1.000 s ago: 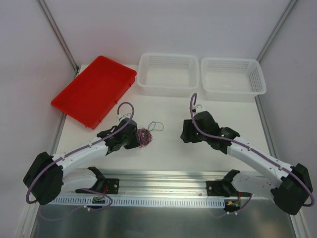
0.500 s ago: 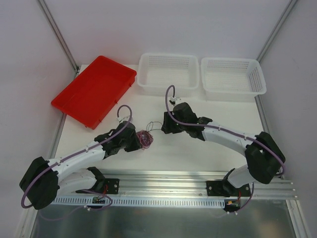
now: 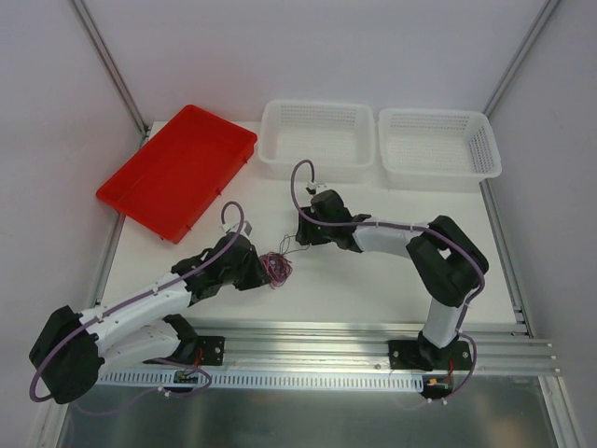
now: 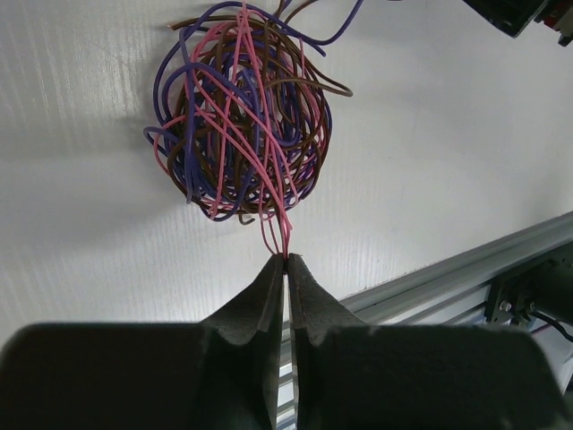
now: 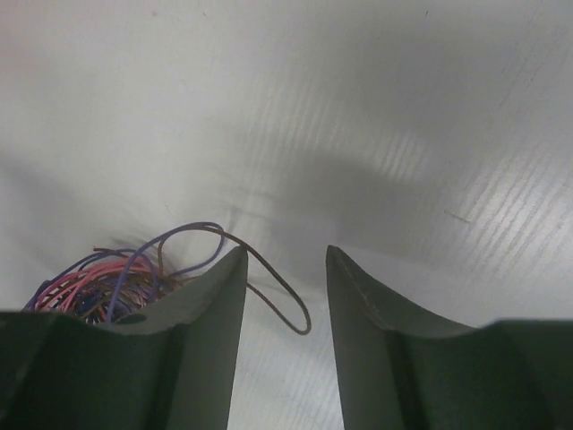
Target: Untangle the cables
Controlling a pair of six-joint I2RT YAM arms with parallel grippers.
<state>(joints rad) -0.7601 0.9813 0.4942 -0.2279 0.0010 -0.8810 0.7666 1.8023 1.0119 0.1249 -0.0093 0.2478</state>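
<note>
The cables (image 3: pixel 274 265) form a tangled ball of thin pink, purple and brown wires on the white table, seen close in the left wrist view (image 4: pixel 242 116). My left gripper (image 3: pixel 260 272) sits at the ball's near side, shut (image 4: pixel 286 261) on a few pink strands that run out of the ball. My right gripper (image 3: pixel 300 239) is just beyond the ball and stands open (image 5: pixel 286 255). A loose brown loop (image 5: pixel 288 309) from the tangle (image 5: pixel 94 282) lies between its fingers, apart from both pads.
A red tray (image 3: pixel 177 173) lies at the back left. Two white mesh baskets (image 3: pixel 317 140) (image 3: pixel 438 145) stand along the back. An aluminium rail (image 3: pixel 326 336) runs along the near table edge, also in the left wrist view (image 4: pixel 501 260).
My right arm has swung left across the table and now stands over the loose loop by the tangle. My left gripper has stayed shut on the strands, shifting only slightly.
</note>
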